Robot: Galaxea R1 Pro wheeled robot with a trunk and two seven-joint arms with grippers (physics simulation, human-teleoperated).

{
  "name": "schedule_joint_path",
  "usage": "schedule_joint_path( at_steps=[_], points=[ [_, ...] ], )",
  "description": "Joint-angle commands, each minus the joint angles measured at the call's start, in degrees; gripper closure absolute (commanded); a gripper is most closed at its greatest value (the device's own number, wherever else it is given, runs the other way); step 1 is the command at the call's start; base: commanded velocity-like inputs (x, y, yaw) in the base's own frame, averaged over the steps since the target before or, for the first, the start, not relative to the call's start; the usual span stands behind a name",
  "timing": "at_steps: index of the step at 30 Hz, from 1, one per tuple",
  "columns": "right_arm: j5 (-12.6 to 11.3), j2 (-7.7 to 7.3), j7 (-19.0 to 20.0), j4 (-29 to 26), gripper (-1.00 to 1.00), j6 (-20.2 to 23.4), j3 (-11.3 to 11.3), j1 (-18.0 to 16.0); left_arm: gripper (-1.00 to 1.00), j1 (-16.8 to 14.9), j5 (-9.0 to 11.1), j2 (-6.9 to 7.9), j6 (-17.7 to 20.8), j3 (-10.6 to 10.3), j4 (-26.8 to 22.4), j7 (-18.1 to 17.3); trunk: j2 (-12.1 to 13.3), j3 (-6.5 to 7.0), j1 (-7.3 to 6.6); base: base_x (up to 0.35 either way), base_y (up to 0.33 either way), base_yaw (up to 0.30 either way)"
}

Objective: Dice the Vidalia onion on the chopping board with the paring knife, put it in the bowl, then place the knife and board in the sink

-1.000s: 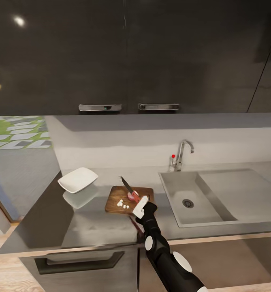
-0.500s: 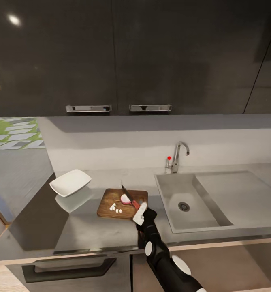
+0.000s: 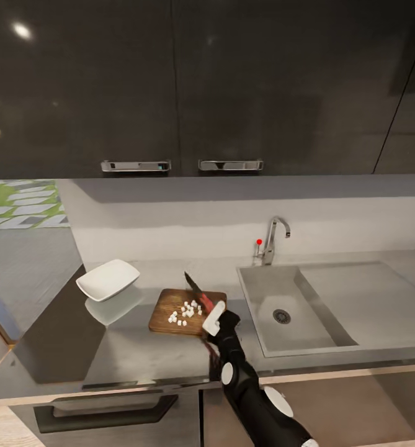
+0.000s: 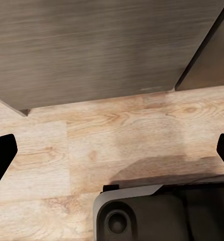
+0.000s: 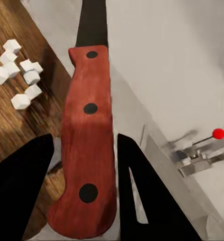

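The dark brown chopping board (image 3: pixel 164 314) lies on the grey countertop (image 3: pixel 145 357) left of the sink (image 3: pixel 275 295). Several white onion cubes (image 3: pixel 187 310) are scattered on it, also seen as onion cubes (image 5: pixel 19 75) in the right wrist view. My right gripper (image 3: pixel 211 308) is shut on the paring knife (image 3: pixel 198 292); its red handle (image 5: pixel 88 145) sits between the black fingers (image 5: pixel 21 186), and the dark blade points up and away over the board. The white bowl (image 3: pixel 108 279) stands left of the board. My left gripper (image 4: pixel 112 150) is open, low over the wooden floor.
Dark glossy upper cabinets with chrome handles (image 3: pixel 230 165) hang above the pale backsplash. The chrome tap with its red knob (image 3: pixel 259 241) stands behind the basin, with the drainboard (image 3: pixel 368 295) to the right. A dark drawer with a black bar handle (image 3: pixel 105 413) sits under the worktop.
The pinkish onion piece on the board is gone; more white cubes now lie there. The knife has lifted slightly. Between the two earlier frames the whole view shifted.
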Motion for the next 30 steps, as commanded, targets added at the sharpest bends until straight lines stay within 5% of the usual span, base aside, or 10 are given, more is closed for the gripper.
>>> schedule_joint_path(
  at_steps=[1, 4, 7, 9, 10, 12, 20, 21, 26, 30],
  points=[
    [-0.8, -0.11, -0.1, -2.2, 1.0, 0.5, -0.1, 0.0, -1.0, 0.0, 0.0, 0.06, -0.1, -0.2, -0.1, 0.3, -0.1, -0.12, 0.04, 0.0, 0.0, 0.0],
    [-9.3, -0.63, 0.0, -7.1, 1.0, 0.7, -2.7, 0.0, -1.0, 0.0, 0.0, 0.06, -0.1, -0.2, -0.1, 0.3, -0.1, -0.12, 0.04, 0.0, 0.0, 0.0],
    [-17.4, -1.11, 3.0, -13.5, 1.0, 0.6, -13.5, 0.0, -1.0, 0.0, 0.0, 0.06, -0.1, -0.2, -0.1, 0.3, -0.1, -0.12, 0.04, 0.0, 0.0, 0.0],
    [-20.1, -1.2, 12.1, -15.9, 1.0, 0.8, -22.4, 0.0, -1.0, 0.0, 0.0, 0.06, -0.1, -0.2, -0.1, 0.3, -0.1, -0.12, 0.04, 0.0, 0.0, 0.0],
    [-20.5, -1.33, 15.5, -16.3, 1.0, 1.4, -25.3, 0.0, -1.0, 0.0, 0.0, 0.06, -0.1, -0.2, -0.1, 0.3, -0.1, -0.12, 0.04, 0.0, 0.0, 0.0],
    [-20.8, -1.47, 18.3, -17.5, 1.0, 2.8, -27.4, 0.0, -1.0, 0.0, 0.1, 0.06, -0.1, -0.2, -0.1, 0.3, -0.1, -0.12, 0.04, 0.0, 0.0, 0.0],
    [-21.2, -1.6, 19.8, -18.7, 1.0, 5.8, -28.6, 0.0, -1.0, 0.0, 0.0, 0.06, -0.1, -0.2, -0.1, 0.3, -0.1, -0.12, 0.04, 0.0, 0.0, 0.0],
    [-21.5, -1.59, 19.8, -18.5, 1.0, 7.1, -29.6, 0.0, -1.0, 0.0, 0.0, 0.06, -0.1, -0.2, -0.1, 0.3, -0.1, -0.12, 0.04, 0.0, 0.0, 0.0],
    [-22.1, -1.49, 20.1, -11.5, 1.0, 8.7, -41.7, 0.0, -1.0, 0.0, 0.0, 0.06, -0.1, -0.2, -0.1, 0.3, -0.1, -0.12, 0.04, 0.003, -0.001, 0.0],
    [-22.2, -1.56, 19.8, -7.4, 1.0, 8.5, -43.4, 0.0, -1.0, 0.0, -0.1, 0.06, -0.2, -0.2, -0.1, 0.3, -0.1, -0.12, 0.04, 0.08, -0.083, 0.0]
  ],
)
